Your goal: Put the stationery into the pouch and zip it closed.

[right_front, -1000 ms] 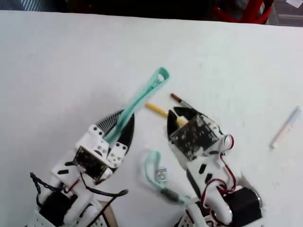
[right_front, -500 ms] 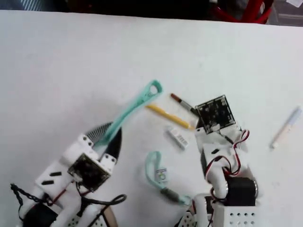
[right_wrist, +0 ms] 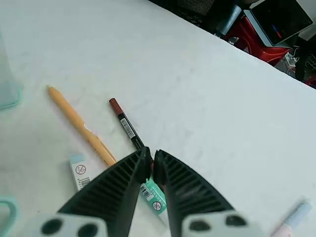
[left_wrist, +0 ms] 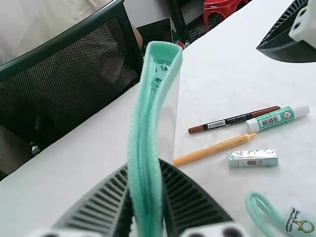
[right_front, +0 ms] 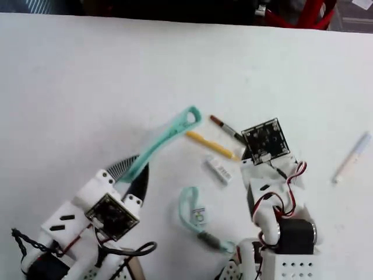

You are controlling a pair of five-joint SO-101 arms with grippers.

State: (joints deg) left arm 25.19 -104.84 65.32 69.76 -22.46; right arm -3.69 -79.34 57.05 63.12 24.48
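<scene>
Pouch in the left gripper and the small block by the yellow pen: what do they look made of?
The pouch looks like soft matte mint fabric or flexible plastic: ribbed zipper-tape edge, paler translucent side. The block is probably a rubber eraser in a printed sleeve; too small to confirm.

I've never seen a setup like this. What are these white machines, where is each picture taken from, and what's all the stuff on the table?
Two small robot arms sit side by side at a white table. One picture looks down from above; the other two come from cameras on each arm's wrist. The left tool is clamped on a teal pouch, holding it edge-up. The right tool is shut, above the pens. On the table lie a yellow pen, a brown pen, an eraser, a green-and-white tube, a teal strap and, farther off, a pale blue pen.
</scene>
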